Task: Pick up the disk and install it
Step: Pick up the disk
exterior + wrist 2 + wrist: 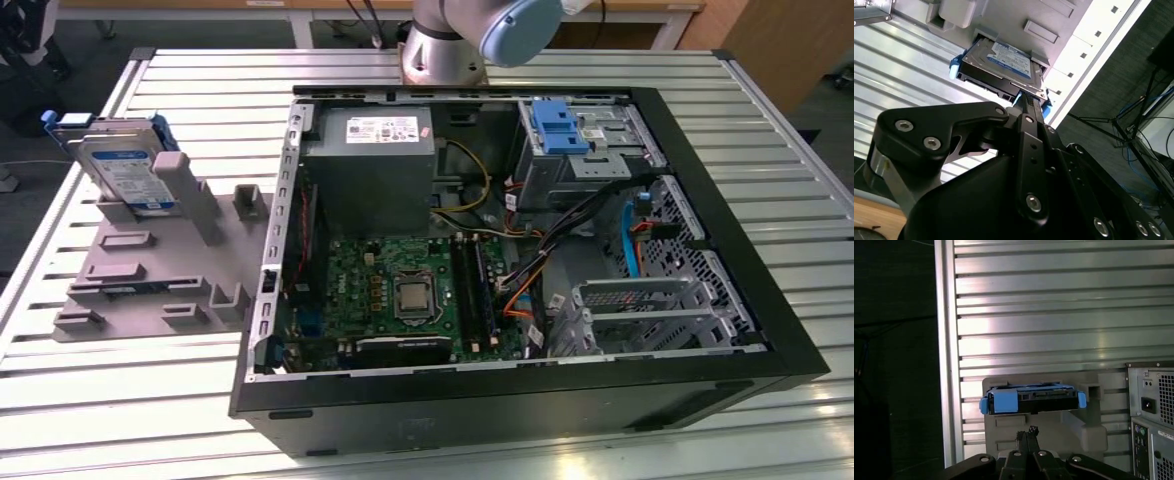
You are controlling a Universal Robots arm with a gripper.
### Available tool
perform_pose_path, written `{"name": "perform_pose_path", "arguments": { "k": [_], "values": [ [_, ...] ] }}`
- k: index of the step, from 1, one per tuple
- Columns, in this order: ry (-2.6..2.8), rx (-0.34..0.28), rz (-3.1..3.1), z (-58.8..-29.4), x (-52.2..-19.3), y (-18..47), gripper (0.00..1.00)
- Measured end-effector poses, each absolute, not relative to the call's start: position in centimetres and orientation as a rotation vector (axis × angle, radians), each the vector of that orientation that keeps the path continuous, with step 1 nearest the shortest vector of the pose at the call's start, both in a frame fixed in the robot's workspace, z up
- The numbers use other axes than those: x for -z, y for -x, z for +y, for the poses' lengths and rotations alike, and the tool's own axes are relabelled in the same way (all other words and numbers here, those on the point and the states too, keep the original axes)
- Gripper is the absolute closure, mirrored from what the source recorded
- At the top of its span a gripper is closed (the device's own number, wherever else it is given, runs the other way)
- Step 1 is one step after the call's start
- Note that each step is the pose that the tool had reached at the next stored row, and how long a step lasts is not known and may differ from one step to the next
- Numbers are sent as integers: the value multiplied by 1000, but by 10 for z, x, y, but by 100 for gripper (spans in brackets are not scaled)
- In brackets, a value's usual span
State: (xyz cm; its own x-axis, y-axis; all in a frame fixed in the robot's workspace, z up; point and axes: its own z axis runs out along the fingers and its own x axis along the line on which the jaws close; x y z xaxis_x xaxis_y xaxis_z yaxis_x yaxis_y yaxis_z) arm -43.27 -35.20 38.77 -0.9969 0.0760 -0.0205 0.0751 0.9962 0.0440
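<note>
The disk stands on edge in the grey holder on the worktop, straight ahead of the hand (clenched, grasping nothing), its long axis lying across the hand's approach.

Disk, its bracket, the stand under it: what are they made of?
The disk: likely metal, dull silver sheen on its casing. Its bracket: blue plastic by the look, matte, moulded clips. The stand: probably plastic too, uniform matte grey, blocky moulded shapes.
</note>
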Motion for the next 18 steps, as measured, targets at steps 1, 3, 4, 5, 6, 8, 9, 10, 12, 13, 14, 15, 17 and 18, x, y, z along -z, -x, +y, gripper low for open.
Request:
{"name": "perform_pose_path", "arguments": {
  "k": [1,3,4,5,6,8,9,10,12,13,14,15,17,18],
  "values": [
    [-118,-67,3116,-352,-388,433,89],
    [-114,-67,3117,-352,-388,433,89],
    [-109,-67,3117,-352,-388,433,89],
    [-103,-67,3117,-352,-388,433,89],
    [-94,-68,3118,-352,-388,433,89],
    [-77,-68,3118,-352,-388,433,89],
    [-69,-68,3119,-352,-388,434,89],
    [-61,-68,3119,-352,-388,434,89],
    [-42,-68,3119,-352,-388,434,89],
    [-28,-68,3120,-352,-388,434,89],
    [-9,-68,3120,-352,-388,434,89],
    [13,-69,3121,-352,-388,434,89],
    [67,-69,3121,-352,-387,434,89],
    [95,-70,3120,-352,-387,434,89]
  ]
}}
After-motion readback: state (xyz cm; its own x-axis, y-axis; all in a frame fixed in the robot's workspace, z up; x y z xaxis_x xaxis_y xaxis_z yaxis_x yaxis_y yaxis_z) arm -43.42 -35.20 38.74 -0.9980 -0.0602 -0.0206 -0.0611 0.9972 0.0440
